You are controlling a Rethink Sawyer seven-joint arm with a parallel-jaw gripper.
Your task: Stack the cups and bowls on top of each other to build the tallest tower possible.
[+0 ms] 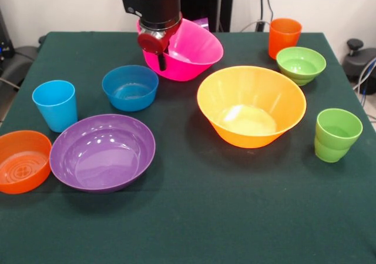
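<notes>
While the gripper (161, 61) clamps the near-left rim of the tilted pink bowl (191, 49) at far centre, this looks like the pick step; next needs a lift and carry to a base, likely the yellow-orange bowl (251, 105) just right.

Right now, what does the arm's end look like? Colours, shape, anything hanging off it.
The arm ends in a thick cylinder: red band on top, black section below with a small pale mark on its side. Beneath sits a rounded red and silver piece, with the gripper as a thin dark prong. No loose cables visible on the arm.
</notes>
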